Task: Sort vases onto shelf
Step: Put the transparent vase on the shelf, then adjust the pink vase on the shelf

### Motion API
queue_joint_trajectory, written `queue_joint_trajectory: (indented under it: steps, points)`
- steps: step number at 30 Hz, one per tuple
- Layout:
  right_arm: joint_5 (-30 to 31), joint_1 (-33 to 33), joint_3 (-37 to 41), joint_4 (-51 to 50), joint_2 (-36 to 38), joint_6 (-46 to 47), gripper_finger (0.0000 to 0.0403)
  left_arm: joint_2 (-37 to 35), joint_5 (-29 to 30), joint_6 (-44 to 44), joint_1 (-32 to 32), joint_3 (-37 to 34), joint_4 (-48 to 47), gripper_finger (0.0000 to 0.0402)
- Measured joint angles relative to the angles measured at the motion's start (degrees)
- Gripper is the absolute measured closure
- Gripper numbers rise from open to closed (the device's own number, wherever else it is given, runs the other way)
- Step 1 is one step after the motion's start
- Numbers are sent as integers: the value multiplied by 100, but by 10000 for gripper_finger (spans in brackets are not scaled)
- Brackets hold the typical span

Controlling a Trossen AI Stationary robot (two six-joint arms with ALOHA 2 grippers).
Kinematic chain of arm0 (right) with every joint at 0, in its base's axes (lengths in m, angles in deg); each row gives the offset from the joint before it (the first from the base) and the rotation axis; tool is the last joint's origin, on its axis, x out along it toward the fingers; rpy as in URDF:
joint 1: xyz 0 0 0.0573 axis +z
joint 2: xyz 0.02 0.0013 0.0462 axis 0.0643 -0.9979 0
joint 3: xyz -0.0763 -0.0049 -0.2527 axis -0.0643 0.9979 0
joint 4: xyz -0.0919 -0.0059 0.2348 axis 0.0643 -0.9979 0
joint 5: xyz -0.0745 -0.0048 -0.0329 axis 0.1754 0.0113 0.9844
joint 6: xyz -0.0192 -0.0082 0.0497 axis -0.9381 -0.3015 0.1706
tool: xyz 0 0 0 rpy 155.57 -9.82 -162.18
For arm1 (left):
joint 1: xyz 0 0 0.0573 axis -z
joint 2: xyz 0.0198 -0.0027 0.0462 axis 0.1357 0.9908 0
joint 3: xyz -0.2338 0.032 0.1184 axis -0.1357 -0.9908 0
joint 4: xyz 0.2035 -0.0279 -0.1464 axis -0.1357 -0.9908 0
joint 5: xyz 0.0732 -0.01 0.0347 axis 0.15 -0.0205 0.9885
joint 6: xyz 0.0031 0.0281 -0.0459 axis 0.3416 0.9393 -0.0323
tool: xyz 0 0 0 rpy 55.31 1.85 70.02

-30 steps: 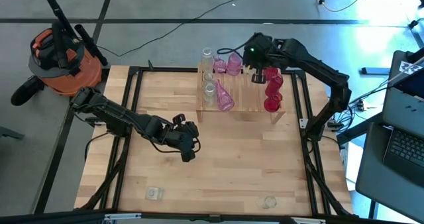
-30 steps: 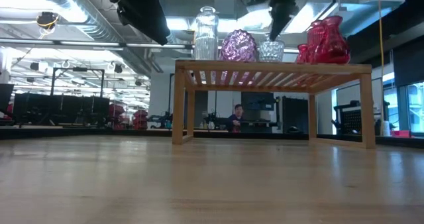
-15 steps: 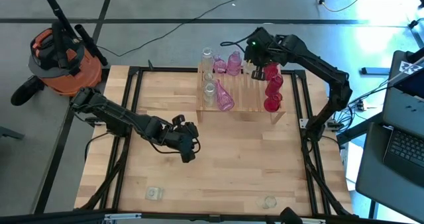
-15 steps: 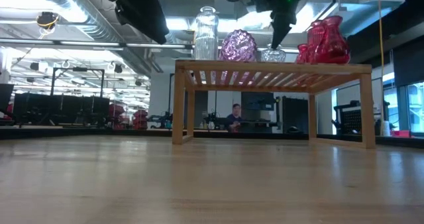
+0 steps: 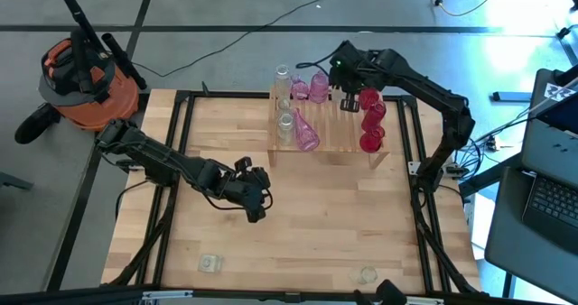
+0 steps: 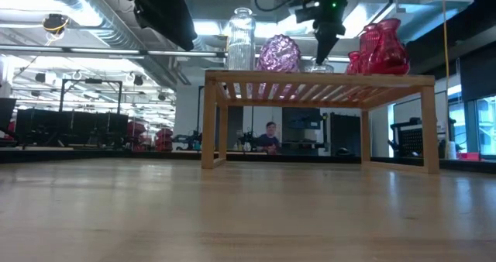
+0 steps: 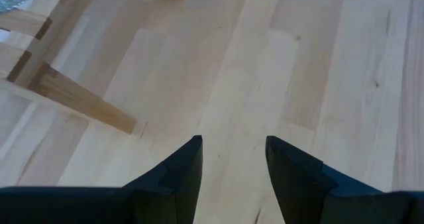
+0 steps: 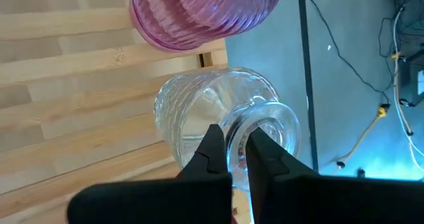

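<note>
Right tool (image 8: pixel 239 159): fingers pinched together on the rim of a clear ribbed vase (image 8: pixel 212 114), one finger inside the mouth and one outside, a grip that suits a thin glass lip and keeps the body hanging upright. In the high view my right tool (image 5: pixel 345 96) sits at about 1 o'clock on the counter (image 5: pixel 298 224), over the far edge of the shelf (image 5: pixel 330 135). The clear vase appears to rest on, or just above, the slats beside a pink vase (image 8: pixel 199 12); I judge this to be the setting-down step.

Left tool (image 7: pixel 232 161): fingers apart, holding nothing, waiting well above bare planks near the counter's centre, just off the shelf's near leg (image 7: pixel 79 98).

Red vases (image 5: pixel 371 120) stand grouped at the shelf's 3 o'clock end, pink and clear ones toward 9 o'clock, so sorting seems to run by colour. Two clear pieces (image 5: pixel 209 263) wait along the 6 o'clock edge.
</note>
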Motion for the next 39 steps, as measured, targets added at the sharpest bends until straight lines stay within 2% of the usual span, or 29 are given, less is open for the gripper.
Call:
queue_joint_trajectory:
  steps: [10, 17, 30, 39]
  points:
    - [84, 0, -2, -172, -3, 127, 382, 0, 34, -116, 161, 0, 0, 243]
    - [-92, 0, -7, -162, -1, 160, 362, 0, 84, -127, 181, 0, 0, 243]
    - [-263, 9, -7, -141, 287, 201, 294, 0, 88, -271, 184, 0, -2, 243]
    - [-520, 137, -181, -143, 541, 304, 285, 0, 148, -447, 181, 0, 4, 243]
